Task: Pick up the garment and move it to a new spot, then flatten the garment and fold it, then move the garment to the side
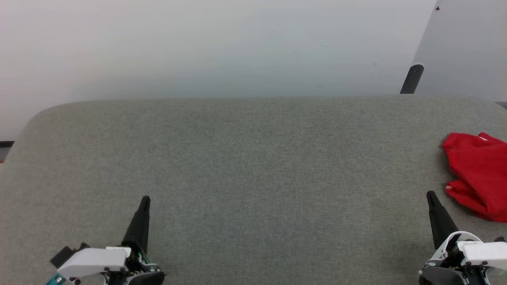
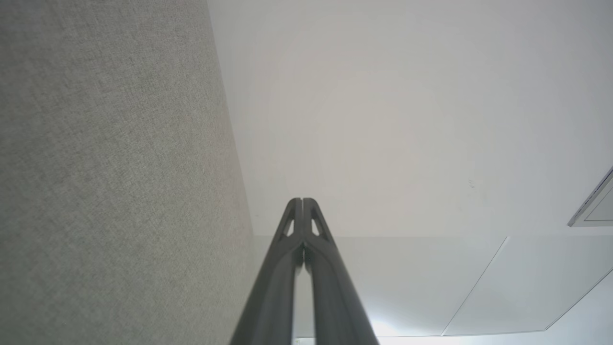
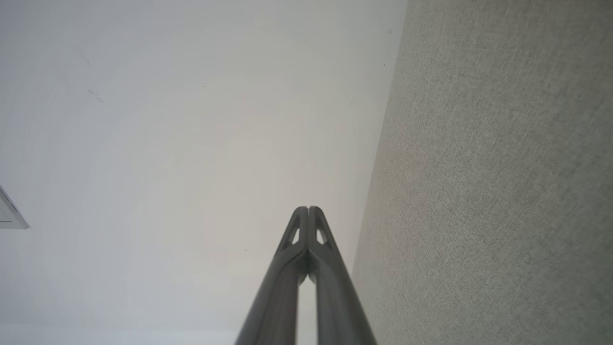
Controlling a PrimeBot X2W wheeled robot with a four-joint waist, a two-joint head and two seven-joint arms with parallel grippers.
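The garment (image 1: 479, 174) lies crumpled in a red heap with a bit of white trim at the right edge of the grey felt table (image 1: 253, 166), partly cut off by the picture's edge. My right gripper (image 1: 430, 194) is shut, empty, and sits just left of and below the heap, not touching it. My left gripper (image 1: 145, 199) is shut and empty at the lower left, far from the garment. In the left wrist view the left gripper (image 2: 302, 201) has its fingertips pressed together. In the right wrist view the right gripper (image 3: 308, 210) stands the same way.
The table has rounded far corners, and a pale wall stands behind it. A black post (image 1: 412, 79) rises behind the far right edge beside a grey panel (image 1: 467, 43). The broad middle of the felt surface is bare.
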